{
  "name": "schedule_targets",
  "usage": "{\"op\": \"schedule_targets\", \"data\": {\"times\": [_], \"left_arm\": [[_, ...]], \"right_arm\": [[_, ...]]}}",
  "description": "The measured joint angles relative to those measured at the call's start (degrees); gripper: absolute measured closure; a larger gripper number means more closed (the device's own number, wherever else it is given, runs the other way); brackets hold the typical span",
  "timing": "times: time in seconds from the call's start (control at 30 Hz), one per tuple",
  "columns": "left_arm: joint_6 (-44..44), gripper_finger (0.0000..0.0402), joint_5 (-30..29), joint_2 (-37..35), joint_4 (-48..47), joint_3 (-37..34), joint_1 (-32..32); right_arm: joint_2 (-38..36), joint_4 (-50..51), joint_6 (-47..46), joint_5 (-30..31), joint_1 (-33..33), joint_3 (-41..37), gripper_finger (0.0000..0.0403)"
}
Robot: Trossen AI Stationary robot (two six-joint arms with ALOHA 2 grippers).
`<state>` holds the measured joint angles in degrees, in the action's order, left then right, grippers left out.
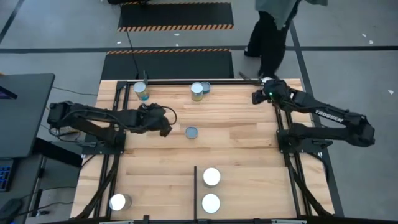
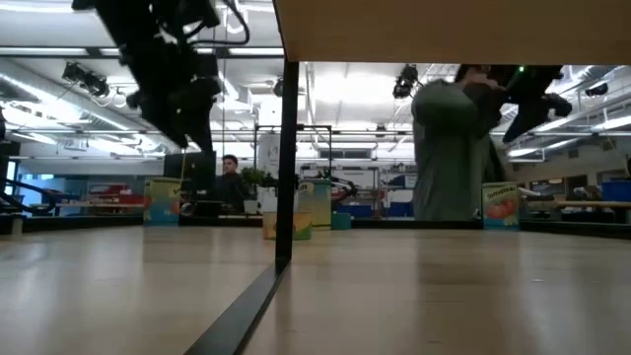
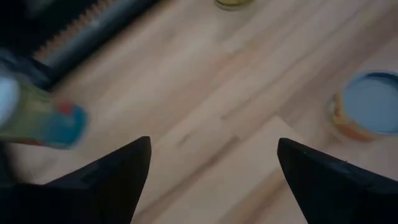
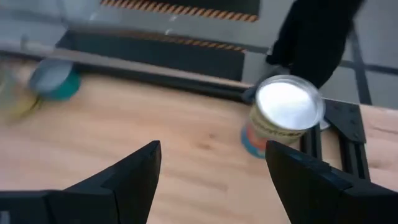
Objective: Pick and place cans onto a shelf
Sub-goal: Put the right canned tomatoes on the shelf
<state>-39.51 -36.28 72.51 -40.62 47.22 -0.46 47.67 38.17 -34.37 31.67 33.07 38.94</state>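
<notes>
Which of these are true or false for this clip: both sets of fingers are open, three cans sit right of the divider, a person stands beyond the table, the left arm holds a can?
1. The left gripper and right gripper both have open fingers. True.
2. Three cans sit right of the divider bar. False: two, one can behind another.
3. A person stands beyond the table's far edge. True.
4. The left gripper holds a can. False: it is empty; the blue-topped can stands apart.

Cans (image 1: 211,177) silver-topped; table (image 1: 249,143) light wood; mats (image 1: 175,16) black-orange striped
</notes>
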Motion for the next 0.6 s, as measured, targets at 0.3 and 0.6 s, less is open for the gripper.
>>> {"op": "schedule_targets", "data": {"times": [0.3,0.6], "left_arm": [[0.4,0.0045,5.05,-0.94,15.46,-9.77,-2.32],[-0.25,0.0045,5.06,-0.94,16.95,-10.29,-6.83]], "right_arm": [[1.64,-9.99,-6.49,-1.2,6.83,-9.15,0.0093],[2.66,-9.38,-5.99,-0.99,12.09,-9.2,0.0042]]}}
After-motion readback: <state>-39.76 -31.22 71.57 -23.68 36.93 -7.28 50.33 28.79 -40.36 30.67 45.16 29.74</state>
